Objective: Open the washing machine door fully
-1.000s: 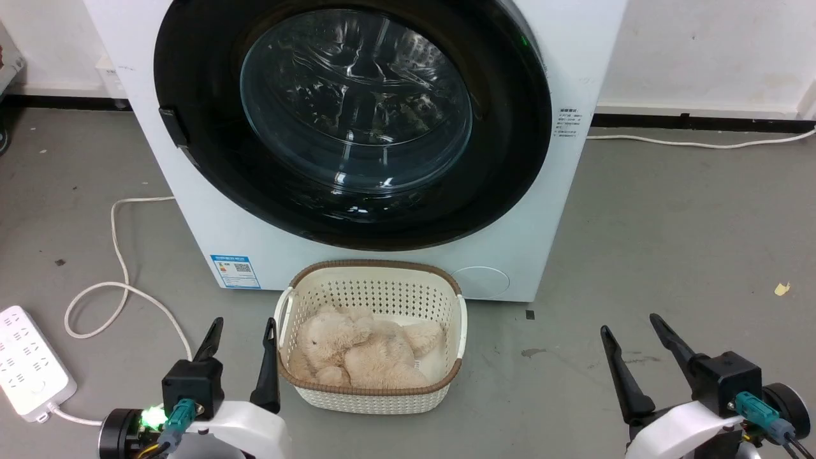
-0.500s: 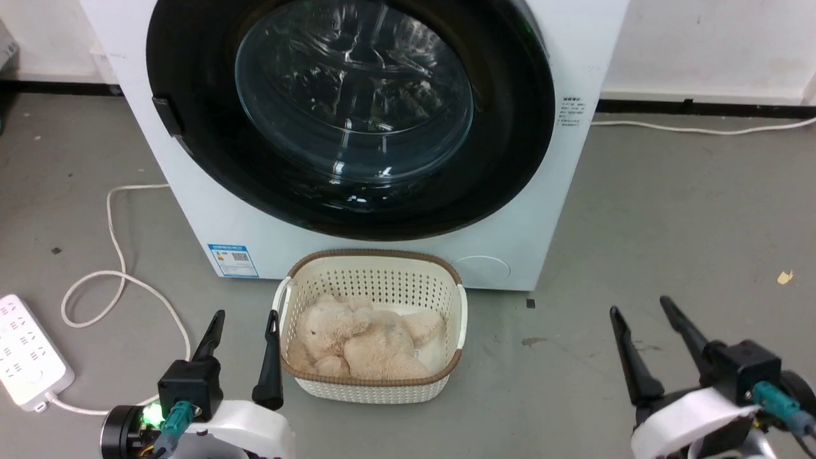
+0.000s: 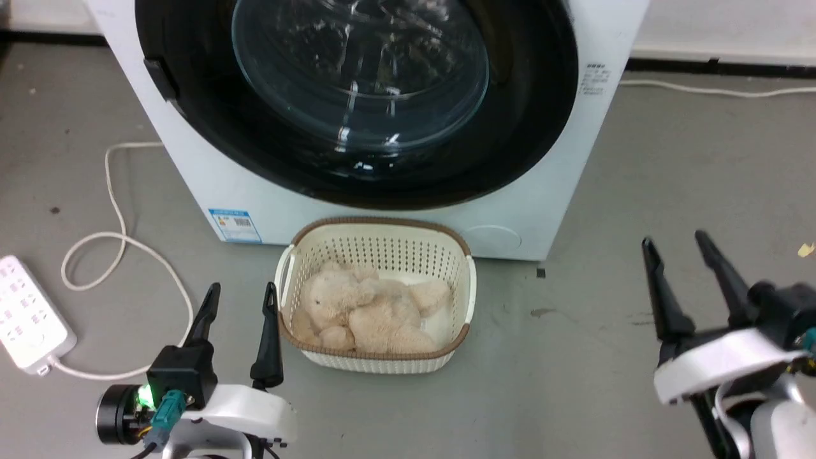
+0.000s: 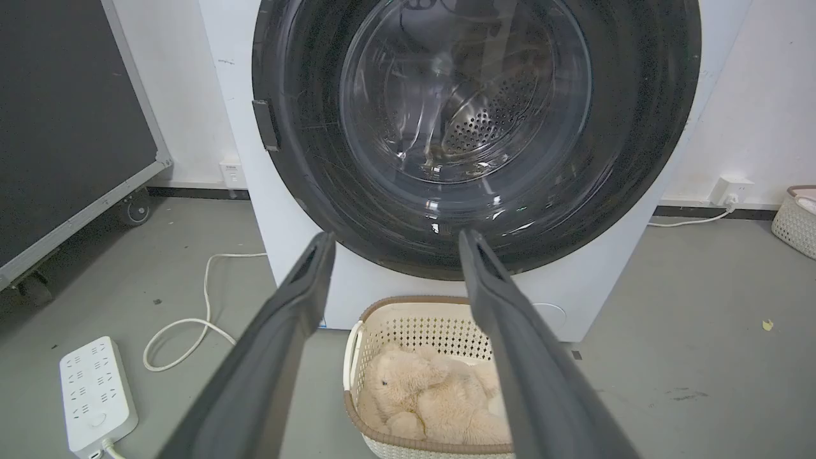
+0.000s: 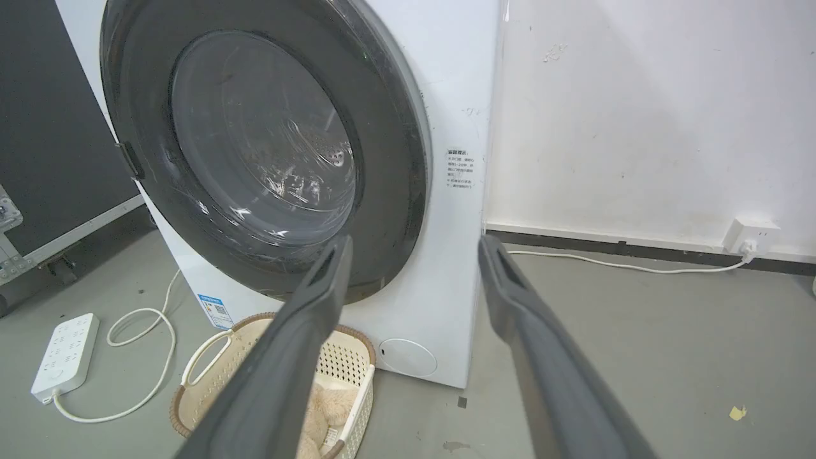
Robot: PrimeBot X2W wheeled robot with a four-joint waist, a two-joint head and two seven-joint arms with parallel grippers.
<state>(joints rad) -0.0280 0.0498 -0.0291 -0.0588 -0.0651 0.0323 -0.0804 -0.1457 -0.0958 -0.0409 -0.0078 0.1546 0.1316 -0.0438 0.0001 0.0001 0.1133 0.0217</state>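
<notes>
Floor point(image 3: 605, 191): bare grey concrete, white wall behind the machine.
Door: washing machine door point(image 3: 357, 95) ahead of and above both end effectors, well apart from them. Looks shut against the white front, so opening not yet started.
Left end effector point(image 3: 242, 288): fingers spread, nothing between. Basket point(image 3: 376, 224) just beside its right finger.
Right end effector point(image 3: 674, 239): fingers spread, empty, open floor around it.
Change: head camera has dipped and the whole view has shifted. Beyond that, the right end effector has crept toward the machine; the left holds station.
Meaning: my read, the right arm leads the approach.
Edges: dark tab point(image 3: 155, 70) on the door's left rim; hinge or catch, cannot tell.
Room: swing path likely passes over the basket and plush toy point(image 3: 363, 312), clearance unclear. Power strip point(image 3: 29, 312) and cable point(image 3: 115, 242) left of the left end effector.
</notes>
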